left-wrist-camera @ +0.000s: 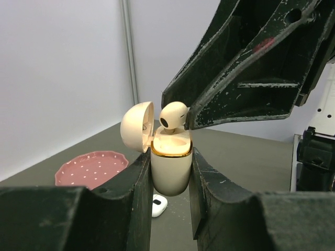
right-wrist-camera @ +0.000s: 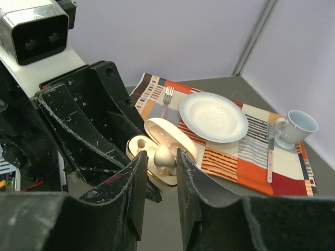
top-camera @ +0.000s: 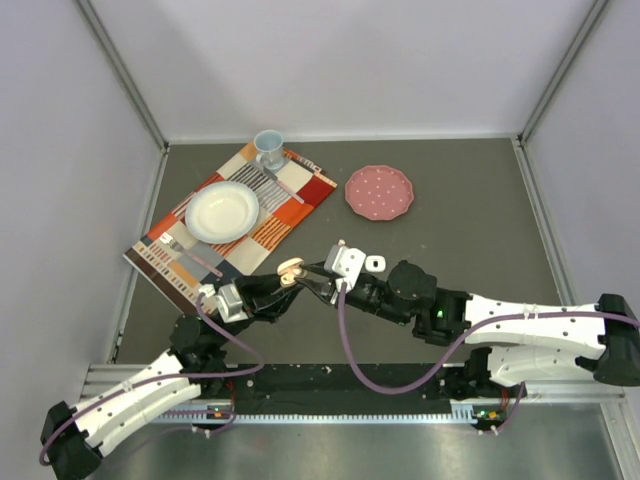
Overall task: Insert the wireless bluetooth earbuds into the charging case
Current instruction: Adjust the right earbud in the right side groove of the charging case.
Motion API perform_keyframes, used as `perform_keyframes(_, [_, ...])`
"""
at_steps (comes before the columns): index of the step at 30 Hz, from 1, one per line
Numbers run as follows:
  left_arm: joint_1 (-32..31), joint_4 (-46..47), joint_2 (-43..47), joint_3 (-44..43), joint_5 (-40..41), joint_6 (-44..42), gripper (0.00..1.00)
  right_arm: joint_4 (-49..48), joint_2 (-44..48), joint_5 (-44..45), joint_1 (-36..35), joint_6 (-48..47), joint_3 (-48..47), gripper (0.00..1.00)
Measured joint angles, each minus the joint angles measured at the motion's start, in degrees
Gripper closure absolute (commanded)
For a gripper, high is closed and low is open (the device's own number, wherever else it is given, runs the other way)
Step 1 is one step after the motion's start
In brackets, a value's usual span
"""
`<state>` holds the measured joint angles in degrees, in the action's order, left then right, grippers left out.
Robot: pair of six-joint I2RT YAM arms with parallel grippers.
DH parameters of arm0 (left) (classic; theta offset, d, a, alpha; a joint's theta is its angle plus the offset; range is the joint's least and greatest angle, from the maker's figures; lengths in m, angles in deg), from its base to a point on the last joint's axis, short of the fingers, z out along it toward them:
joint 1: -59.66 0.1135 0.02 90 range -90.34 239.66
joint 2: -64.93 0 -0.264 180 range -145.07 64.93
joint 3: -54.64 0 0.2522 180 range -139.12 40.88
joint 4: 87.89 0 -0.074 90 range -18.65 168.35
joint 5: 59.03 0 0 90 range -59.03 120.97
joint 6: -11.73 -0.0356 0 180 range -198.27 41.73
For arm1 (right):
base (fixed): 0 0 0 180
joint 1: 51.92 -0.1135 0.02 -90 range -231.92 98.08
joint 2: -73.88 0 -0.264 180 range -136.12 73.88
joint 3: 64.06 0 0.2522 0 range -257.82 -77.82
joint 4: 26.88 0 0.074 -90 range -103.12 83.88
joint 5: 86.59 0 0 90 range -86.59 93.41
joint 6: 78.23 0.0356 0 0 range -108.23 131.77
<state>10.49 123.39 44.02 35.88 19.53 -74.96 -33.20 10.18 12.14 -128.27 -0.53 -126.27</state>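
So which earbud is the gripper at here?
The pale peach earbud between the right gripper's open fingers, at the mouth of the open case; a white object lies loose on the table.

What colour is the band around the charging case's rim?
Gold band on the cream charging case; left wrist view.

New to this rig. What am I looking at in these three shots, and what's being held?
Two robot arms, left and right, bolted at the edge of a table. The overhead picture looks down from behind them; the other two come from cameras on each wrist, so each shows its own black fingers. The left hand grips an open cream charging case. The right hand has its fingers open around an earbud at its opening. On the table: a striped placemat with a white plate, a fork and a blue cup, plus a pink dotted plate.
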Motion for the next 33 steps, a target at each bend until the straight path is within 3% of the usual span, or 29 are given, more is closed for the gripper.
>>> perform_keyframes(7, [0.0,0.0,0.0,0.0,0.17,0.02,1.0,0.85,0.0,0.42,0.0,-0.7,0.02,0.55])
perform_keyframes(15, [0.0,0.0,0.0,0.0,0.35,0.02,1.0,-0.44,0.0,2.84,0.0,-1.92,0.0,0.75])
perform_keyframes(20, [0.0,0.0,-0.02,0.0,0.37,0.0,1.0,-1.2,0.0,2.54,0.02,-2.12,0.0,0.79])
perform_keyframes(25, [0.0,-0.04,-0.02,0.0,0.42,0.0,1.0,-0.96,-0.11,1.03,0.02,-1.99,-0.02,0.92])
perform_keyframes(33, [0.0,-0.31,-0.15,0.0,0.61,0.0,1.0,-0.04,-0.13,0.83,0.02,-1.84,-0.44,0.93])
